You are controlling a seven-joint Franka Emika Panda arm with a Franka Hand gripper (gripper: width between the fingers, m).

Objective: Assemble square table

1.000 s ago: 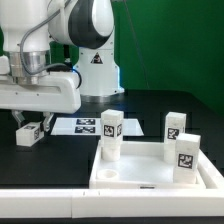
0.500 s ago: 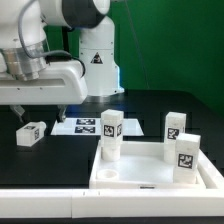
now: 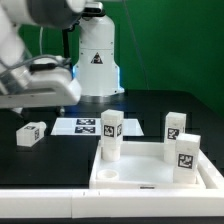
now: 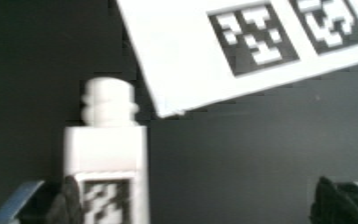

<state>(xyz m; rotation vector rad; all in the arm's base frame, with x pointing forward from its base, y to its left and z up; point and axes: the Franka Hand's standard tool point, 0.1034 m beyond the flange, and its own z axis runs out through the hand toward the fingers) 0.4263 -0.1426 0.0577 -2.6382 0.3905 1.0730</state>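
Observation:
The white square table top (image 3: 150, 178) lies at the front with three white tagged legs standing upright in it: one at the exterior view's left (image 3: 110, 137), two at its right (image 3: 174, 127) (image 3: 186, 158). A fourth leg (image 3: 30, 133) lies flat on the black table, alone. In the wrist view this leg (image 4: 105, 150) lies below my gripper (image 4: 185, 205), close to one fingertip (image 4: 25, 205) and not held. The jaws stand wide apart and hold nothing. In the exterior view the arm (image 3: 40, 85) hangs above the lying leg and the fingers show only partly.
The marker board (image 3: 85, 127) lies flat behind the table top, and shows in the wrist view (image 4: 265, 45) past the lying leg. The white robot base (image 3: 97, 60) stands at the back. The table's white front edge (image 3: 40, 195) runs along the front.
The gripper was down at the lying leg a second ago. It has risen up and away, and the leg stays lying on the table.

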